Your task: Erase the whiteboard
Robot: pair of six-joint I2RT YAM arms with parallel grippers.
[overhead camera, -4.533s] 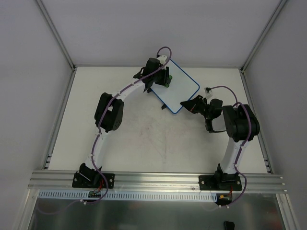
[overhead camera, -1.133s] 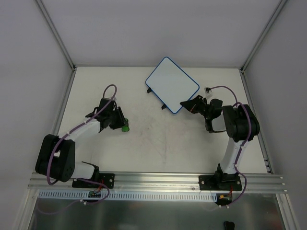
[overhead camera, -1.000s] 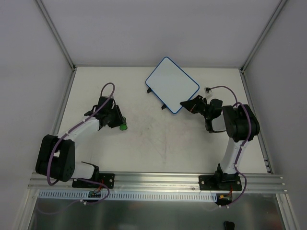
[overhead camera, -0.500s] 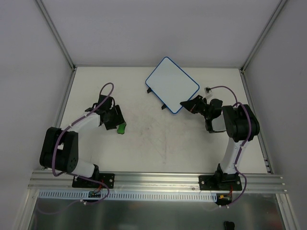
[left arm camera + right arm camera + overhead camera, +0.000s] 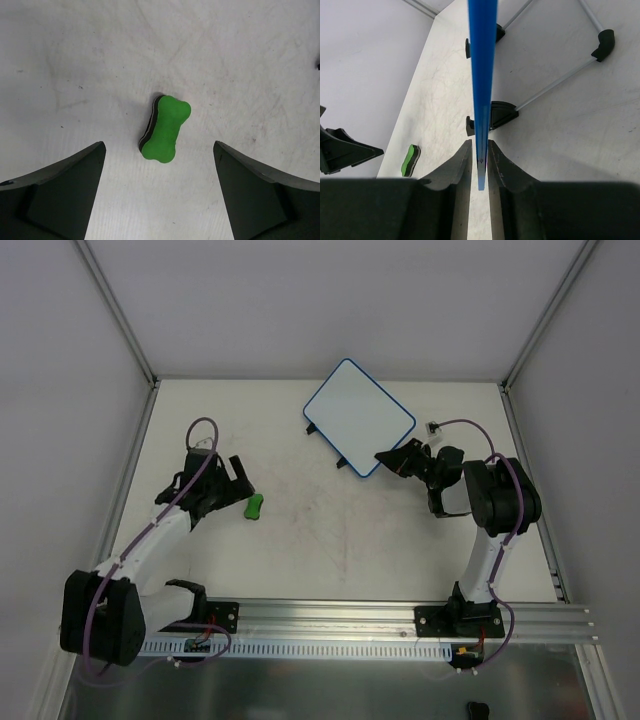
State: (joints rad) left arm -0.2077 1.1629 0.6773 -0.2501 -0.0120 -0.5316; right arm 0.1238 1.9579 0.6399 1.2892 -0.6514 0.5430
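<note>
The whiteboard (image 5: 360,418) stands at the back middle of the table, its white face bare, propped on small black feet (image 5: 502,114). In the right wrist view I see it edge-on as a thin blue rim (image 5: 481,75). My right gripper (image 5: 385,457) has its jaws on either side of the board's near corner (image 5: 479,142), parted, with thin slivers of gap beside the rim. The green eraser (image 5: 255,506) lies flat on the table at the left. My left gripper (image 5: 232,490) is wide open just left of it, with the eraser (image 5: 167,127) lying free ahead of the fingers.
The board's thin wire stand legs (image 5: 555,82) rest on the table behind it. White walls with metal frame rails (image 5: 125,495) close off the table at the left, back and right. The arm bases sit on the near rail (image 5: 330,615).
My left gripper has opened and let the eraser drop onto the table, then drawn back to the left. My right jaws have eased slightly off the board's rim. The board has not moved.
</note>
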